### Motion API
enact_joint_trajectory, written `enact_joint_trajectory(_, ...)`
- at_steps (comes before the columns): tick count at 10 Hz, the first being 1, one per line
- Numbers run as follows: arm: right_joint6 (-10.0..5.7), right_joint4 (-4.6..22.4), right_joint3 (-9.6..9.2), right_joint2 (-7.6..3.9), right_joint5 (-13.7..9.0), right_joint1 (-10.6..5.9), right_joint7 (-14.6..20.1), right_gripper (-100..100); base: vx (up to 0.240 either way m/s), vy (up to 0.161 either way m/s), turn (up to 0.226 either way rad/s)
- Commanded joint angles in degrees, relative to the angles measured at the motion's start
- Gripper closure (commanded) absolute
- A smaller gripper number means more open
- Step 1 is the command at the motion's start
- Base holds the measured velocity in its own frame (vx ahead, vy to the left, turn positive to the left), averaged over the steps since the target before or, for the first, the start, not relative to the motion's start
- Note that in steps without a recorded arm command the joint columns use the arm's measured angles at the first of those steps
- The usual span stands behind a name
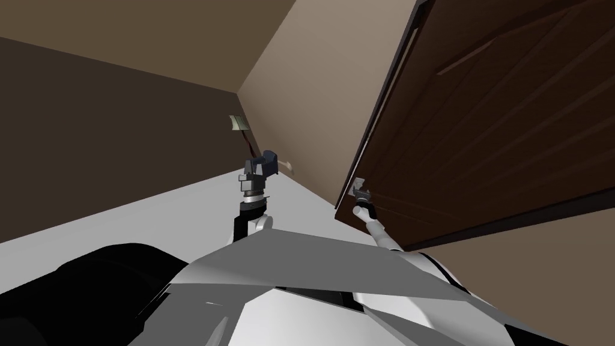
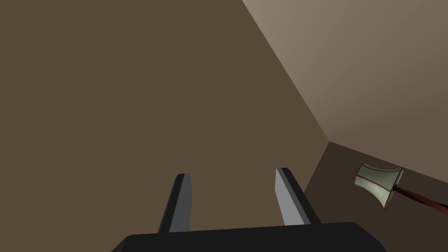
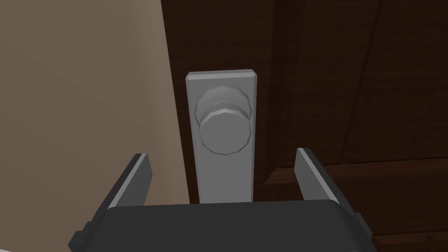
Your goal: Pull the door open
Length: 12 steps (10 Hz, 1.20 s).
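Brown walls meet at a corner over a pale grey floor (image 1: 180,210), and a dark wood-grain door (image 1: 510,120) fills the right side of the head view. At that door, the right gripper (image 3: 222,153) points straight at a round grey door knob (image 3: 224,131). Its two fingers (image 3: 131,179) are spread wide and released, one to each side of the knob's line and touching neither the knob nor the door. The knob sits on a tall grey backplate (image 3: 221,179), which runs down between the fingers to the gripper's dark body. Just beside the plate is the door's vertical edge, and past it lies a flat beige wall (image 3: 78,87). In the head view the right forearm stretches forward from the shoulder, its gripper (image 1: 361,193) at the plate near the door's lower corner. The left gripper (image 2: 233,173) is raised in front of the chest, well apart from the door. Its fingers are also parted and hold nothing, aimed up at the brown ceiling, with the wall corner and a lamp (image 2: 378,183) with a pale shade off to the right.
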<state>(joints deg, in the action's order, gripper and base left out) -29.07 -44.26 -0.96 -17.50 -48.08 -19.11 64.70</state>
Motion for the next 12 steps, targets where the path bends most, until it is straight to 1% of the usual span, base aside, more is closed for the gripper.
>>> enact_joint_trajectory(1,-0.29,0.2,0.12,-0.17,0.0,0.09,0.2,-100,0.180,-0.056,0.042)
enact_joint_trajectory(4,-0.81,0.4,0.30,-0.56,-0.1,0.43,0.6,-100,0.195,-0.081,0.043)
enact_joint_trajectory(5,-0.71,0.5,0.24,-0.50,0.0,0.28,0.5,-100,0.074,-0.031,0.010)
enact_joint_trajectory(6,-0.71,0.5,0.24,-0.50,0.0,0.28,0.5,100,-0.007,0.001,-0.011)
enact_joint_trajectory(11,-0.71,0.5,0.24,-0.50,0.0,0.28,0.5,100,-0.014,0.004,-0.001)
enact_joint_trajectory(12,-0.22,0.1,-0.88,-1.10,0.2,0.73,1.6,100,-0.140,-0.032,0.108)
